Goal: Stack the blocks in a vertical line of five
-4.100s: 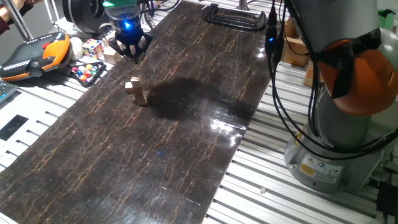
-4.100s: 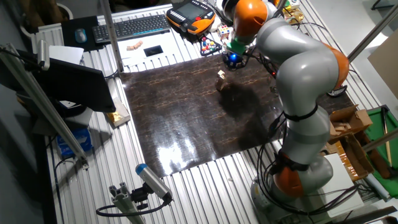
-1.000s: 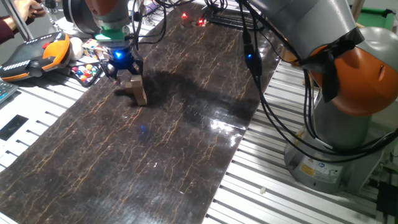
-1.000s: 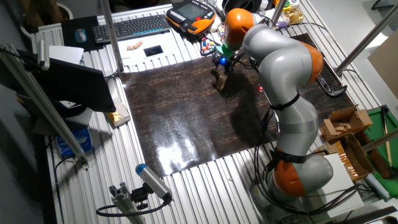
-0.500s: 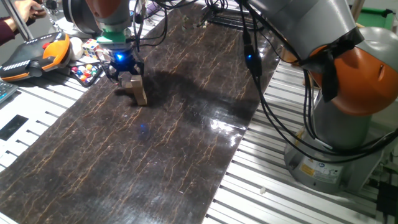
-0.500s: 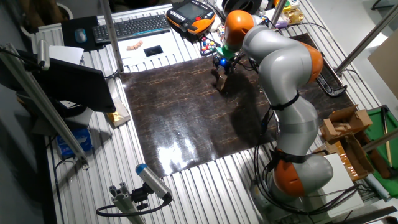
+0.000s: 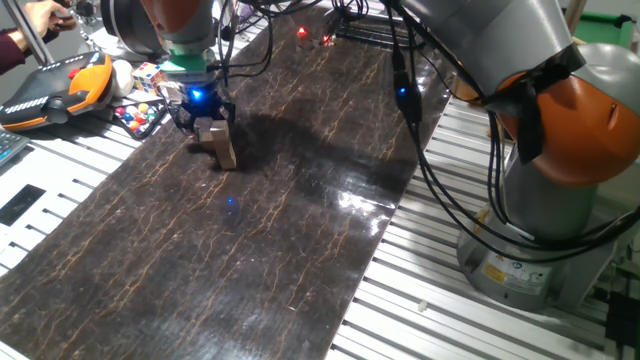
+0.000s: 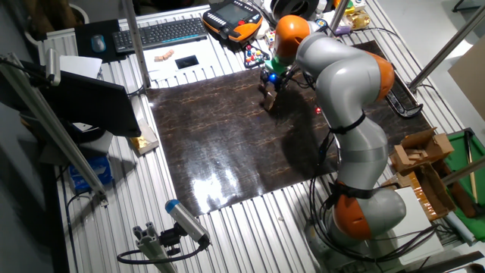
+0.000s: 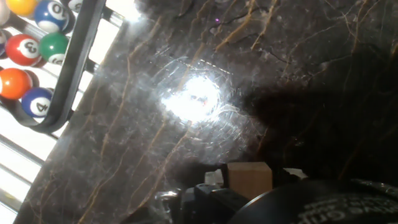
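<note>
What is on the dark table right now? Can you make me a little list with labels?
surface: dark marbled mat on a slatted metal table
gripper: the gripper is low over the blocks, blue light on; open or shut, cannot tell
blocks: a small tan pile near the mat's far left edge; the count cannot be read
hand view: one tan block close to the fingers
beside the mat: rack of pool balls, a Rubik's cube, an orange-and-black controller

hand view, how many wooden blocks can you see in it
1: a tan block at the bottom edge, above the dark mat; more may be hidden under it or out of frame.
</note>
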Robot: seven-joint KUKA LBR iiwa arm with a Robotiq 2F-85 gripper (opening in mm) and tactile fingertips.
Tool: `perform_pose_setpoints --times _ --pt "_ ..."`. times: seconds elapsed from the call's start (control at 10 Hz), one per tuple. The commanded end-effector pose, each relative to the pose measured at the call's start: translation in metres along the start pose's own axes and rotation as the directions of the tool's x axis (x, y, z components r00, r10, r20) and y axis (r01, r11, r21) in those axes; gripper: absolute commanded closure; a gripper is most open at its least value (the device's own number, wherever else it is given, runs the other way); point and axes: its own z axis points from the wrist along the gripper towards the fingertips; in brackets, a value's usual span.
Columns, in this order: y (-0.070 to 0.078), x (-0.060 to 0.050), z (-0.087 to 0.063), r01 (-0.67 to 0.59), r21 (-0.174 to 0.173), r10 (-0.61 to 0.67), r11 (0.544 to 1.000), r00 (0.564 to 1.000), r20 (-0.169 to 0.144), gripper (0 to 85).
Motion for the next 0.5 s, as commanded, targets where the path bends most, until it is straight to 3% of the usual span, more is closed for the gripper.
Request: perform_pose_setpoints --times 0.0,0.2,0.3,0.4 --pt "-0.0002 0.0 0.0007 0.004 -0.001 -0.004 1.0 1.0 0.0 40.0" --pt "-0.0005 0.0 0.0023 0.013 -0.002 -0.013 1.0 1.0 -0.002 53.0" --pt "-0.0012 -0.0004 0.0027 0.025 -0.007 -0.025 1.0 1.0 -0.004 65.7" --pt "-0.0013 -0.0017 -0.0001 0.037 -0.012 -0.037 0.999 0.999 -0.008 84.0"
